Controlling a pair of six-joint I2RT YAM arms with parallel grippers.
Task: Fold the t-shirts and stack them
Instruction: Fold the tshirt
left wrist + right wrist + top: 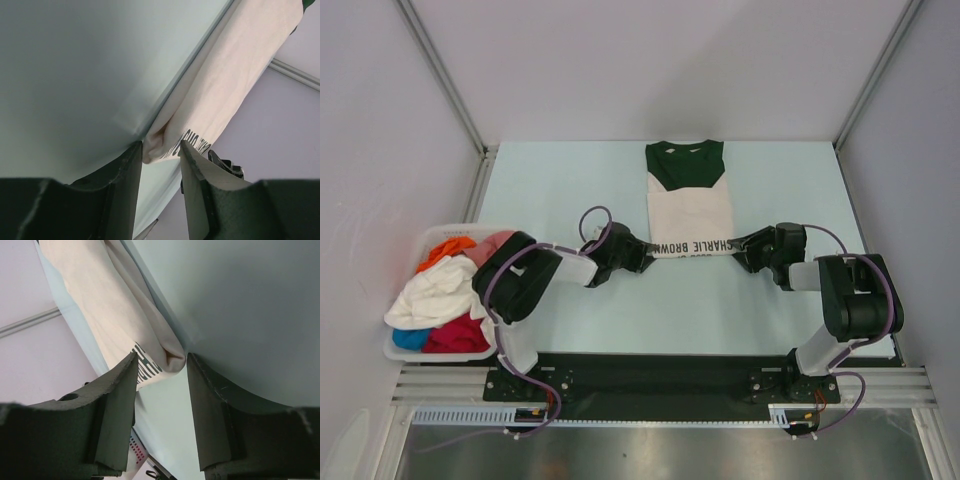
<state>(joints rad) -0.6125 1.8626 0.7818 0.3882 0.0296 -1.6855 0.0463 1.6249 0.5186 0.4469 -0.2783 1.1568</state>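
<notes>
The fold of the cream shirt (688,205) is under way, judging by how it is lying: its sides are already turned in, so it is forming a long narrow strip in the upper middle of the top view, dark green end toward the top of the frame, printed folded edge toward the bottom.

Both arms are working at that lower edge. The left claw (640,251) is sitting at the edge's lower left corner and the right claw (737,245) at its lower right corner. In each wrist view the fingers are standing part open with a rounded, doubled-over corner of cream cloth lying between their tips. Dark lettering is showing just beside each corner. Neither claw is pinching the cloth as far as can be seen, and whether the pads are touching it cannot be told.

The next move is probably calling for both claws to close on their corners together, then lift the folded edge and carry it toward the green end to halve the strip. The two arms should be keeping level, or the soft cloth will be skewing and sagging between them.

The table (560,190) is showing pale around the shirt. The other shirts (435,295), white, orange, red and blue, are waiting unfolded in a heap in the basket (420,354) at the lower left.
</notes>
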